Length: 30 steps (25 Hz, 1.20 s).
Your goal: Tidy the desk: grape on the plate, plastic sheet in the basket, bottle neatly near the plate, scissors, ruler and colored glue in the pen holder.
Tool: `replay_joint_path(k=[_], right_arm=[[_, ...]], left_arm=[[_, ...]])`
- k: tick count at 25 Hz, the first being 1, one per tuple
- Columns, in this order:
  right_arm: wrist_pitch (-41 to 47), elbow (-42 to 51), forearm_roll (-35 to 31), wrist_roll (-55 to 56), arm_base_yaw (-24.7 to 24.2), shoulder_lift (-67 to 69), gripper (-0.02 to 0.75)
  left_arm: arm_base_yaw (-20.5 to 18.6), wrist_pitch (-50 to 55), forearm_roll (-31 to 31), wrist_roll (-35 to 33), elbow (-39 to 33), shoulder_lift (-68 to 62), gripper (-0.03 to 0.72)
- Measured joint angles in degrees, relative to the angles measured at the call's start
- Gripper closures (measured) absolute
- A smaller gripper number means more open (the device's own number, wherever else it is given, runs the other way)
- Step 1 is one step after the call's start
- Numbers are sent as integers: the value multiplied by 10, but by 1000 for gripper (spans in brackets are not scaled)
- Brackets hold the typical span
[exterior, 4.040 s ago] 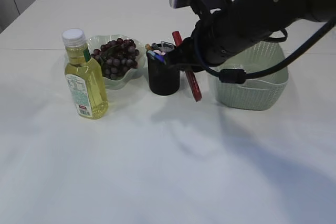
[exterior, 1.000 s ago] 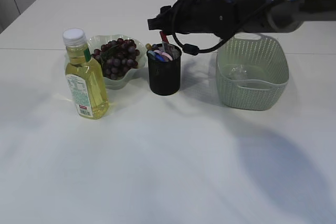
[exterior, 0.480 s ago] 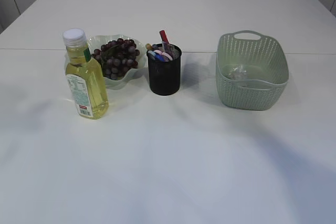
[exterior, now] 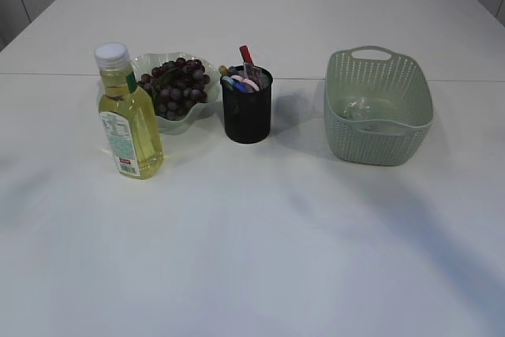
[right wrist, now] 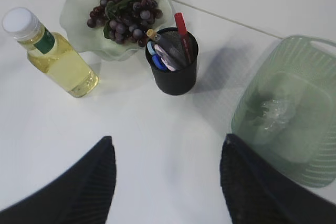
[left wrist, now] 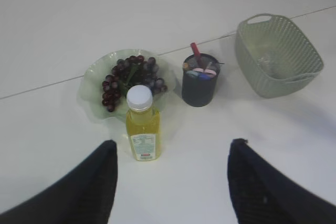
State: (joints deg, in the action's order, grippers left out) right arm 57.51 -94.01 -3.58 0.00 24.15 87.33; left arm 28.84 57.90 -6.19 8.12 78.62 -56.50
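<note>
Slanted front view; both high wrist views over pen holder (exterior: pixel 247 108).

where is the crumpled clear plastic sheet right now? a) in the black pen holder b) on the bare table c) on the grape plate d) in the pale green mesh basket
d: the crumpled clear plastic sheet lies on the floor of the pale green mesh basket.

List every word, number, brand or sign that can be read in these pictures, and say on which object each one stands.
No text can be read in any view.
Bottle: its label carries small print and a red mark near the bottom, too small and blurred to read; the label also shows in the left wrist view, equally illegible.
Pen holder, basket, plate: no lettering visible.
</note>
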Motion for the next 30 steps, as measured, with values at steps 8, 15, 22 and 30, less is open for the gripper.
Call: replay_joint_path(k=[8,15,22,30], right_arm=[[-43,141,36,0,38,-133,246],[-66,288,36,0,66,-309,246],[-56,412,36,0,66,-520,247],[12,487,47,-14,67,-724,247]], left_arm=[[0,-4,84,-72,-72,131,202],[0,-4,181,-160,-138,252,202],[0,6,215,-178,-238,381,202],[0,36,215,-180,-332,494,202]])
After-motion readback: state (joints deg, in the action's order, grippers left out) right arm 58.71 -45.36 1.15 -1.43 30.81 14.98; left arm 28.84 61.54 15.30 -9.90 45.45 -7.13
